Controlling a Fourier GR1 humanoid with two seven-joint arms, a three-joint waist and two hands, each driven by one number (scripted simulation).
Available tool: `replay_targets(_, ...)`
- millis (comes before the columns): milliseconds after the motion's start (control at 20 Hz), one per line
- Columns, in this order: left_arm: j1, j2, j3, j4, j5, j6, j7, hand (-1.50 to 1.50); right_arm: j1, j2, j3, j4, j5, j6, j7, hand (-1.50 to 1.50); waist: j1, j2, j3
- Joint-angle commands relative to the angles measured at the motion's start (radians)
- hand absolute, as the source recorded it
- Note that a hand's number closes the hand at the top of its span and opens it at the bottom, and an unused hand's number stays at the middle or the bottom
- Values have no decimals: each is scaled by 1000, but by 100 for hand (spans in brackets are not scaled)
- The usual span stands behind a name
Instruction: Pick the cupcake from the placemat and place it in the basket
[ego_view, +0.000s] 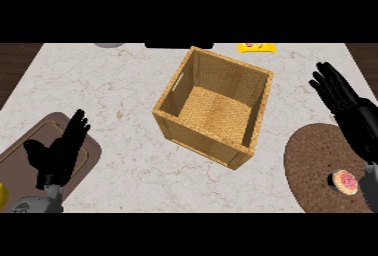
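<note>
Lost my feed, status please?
Left hand and right hand open, empty. Pink-frosted cupcake on round brown placemat. Woven wicker basket empty, path unobstructed.

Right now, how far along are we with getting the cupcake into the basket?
Nothing looks done yet. The cupcake sits on the round brown placemat at the right, and the basket mid-counter holds nothing. In hand: the right hand is above the placemat, fingers straight, not touching the cupcake. The left hand rests open at lower left. Left to do: grasp the cupcake, carry it over, release it inside.
</note>
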Motion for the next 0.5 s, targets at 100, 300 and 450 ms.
replay_targets(100, -65, 69, -6, -88, -51, -64, -50, 0, 59, -72, -89, 180, -121, 281, -215, 150, -16, 5, -1)
replay_targets(300, -115, 80, -66, -153, -87, -104, -64, 0, 11, -170, -24, 37, -72, 536, -396, 150, -27, -14, 7)
replay_targets(450, -130, 92, -77, -197, -97, -118, -43, 0, 196, -83, 8, 56, -77, 644, -573, -150, -45, -6, 2)
